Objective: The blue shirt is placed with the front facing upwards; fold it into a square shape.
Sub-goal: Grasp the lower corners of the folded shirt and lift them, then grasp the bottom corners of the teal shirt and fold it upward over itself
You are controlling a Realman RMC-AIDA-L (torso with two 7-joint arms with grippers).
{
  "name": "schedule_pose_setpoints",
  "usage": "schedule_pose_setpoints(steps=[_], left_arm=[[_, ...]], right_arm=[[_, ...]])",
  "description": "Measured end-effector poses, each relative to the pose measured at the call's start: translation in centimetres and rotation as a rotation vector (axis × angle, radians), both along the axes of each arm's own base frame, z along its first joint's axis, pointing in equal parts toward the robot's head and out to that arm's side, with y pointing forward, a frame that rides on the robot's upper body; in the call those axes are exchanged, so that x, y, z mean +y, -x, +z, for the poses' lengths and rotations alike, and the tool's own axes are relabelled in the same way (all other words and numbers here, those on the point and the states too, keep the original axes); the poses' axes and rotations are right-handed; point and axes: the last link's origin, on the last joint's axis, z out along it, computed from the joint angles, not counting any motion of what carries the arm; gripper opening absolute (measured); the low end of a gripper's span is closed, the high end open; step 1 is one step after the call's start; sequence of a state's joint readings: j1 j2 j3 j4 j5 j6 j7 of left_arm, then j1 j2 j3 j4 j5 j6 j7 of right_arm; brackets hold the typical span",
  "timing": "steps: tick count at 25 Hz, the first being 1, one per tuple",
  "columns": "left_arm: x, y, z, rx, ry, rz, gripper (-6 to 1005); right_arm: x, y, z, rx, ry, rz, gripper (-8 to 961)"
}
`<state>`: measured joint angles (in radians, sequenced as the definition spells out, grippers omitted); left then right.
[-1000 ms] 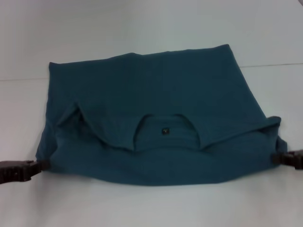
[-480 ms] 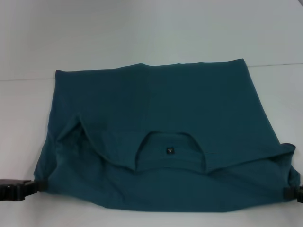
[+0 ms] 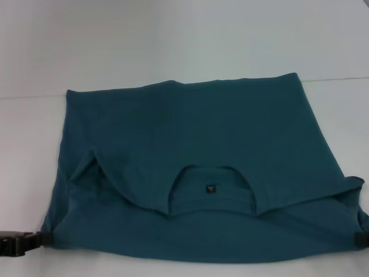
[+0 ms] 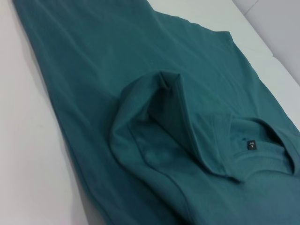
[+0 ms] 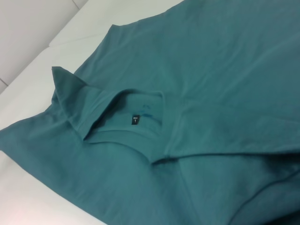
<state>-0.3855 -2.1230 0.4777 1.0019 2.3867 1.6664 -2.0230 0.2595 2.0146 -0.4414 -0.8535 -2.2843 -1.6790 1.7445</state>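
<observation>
Left gripper point(image 3: 23, 242) sits at the near-left corner of the blue shirt point(image 3: 196, 150) in my head view, dark against the white counter point(image 3: 173, 40), its tip meeting the cloth's edge. I cannot tell from any view whether it is clamped on the fabric or only touching it. Right gripper point(image 3: 361, 239) shows only as a small dark piece at the frame's right edge, against the shirt's near-right corner; its state I cannot tell either.

I see the shirt spread wide across the counter, plain teal side up, with no lettering showing. Its far edge runs close to a seam line point(image 3: 340, 78) in the counter. The neckline lies toward me, and the small dark neck label point(image 3: 211, 188) sits inside the collar opening, roughly in the middle of the near half. A layer of cloth is folded over on each side of the collar, leaving raised flaps, one near the left side and one by the right corner.

My left wrist view shows the left flap standing up in a loose ridge, with the label beyond it. My right wrist view shows the collar and label from the other side.
</observation>
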Motion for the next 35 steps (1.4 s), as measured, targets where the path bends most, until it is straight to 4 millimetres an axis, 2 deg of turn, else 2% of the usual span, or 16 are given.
schedule_pose_setpoints(steps=[22,28,35], left_arm=[[-1.8,-0.3,-0.2,-0.003,0.135,-0.020,1],[-0.9,-0.2,0.4,-0.008,0.071,-0.011,0],[2.4,-1.3,0.9,-0.028,-0.035,-0.029,0]], right_arm=[[-1.7,-0.3,0.5,0.014,0.036,0.015,30],[-0.1,0.3,1.2,0.011,-0.004,0.039,30],[4.0,1.5,2.4,-0.030,-0.074,0.076,30]])
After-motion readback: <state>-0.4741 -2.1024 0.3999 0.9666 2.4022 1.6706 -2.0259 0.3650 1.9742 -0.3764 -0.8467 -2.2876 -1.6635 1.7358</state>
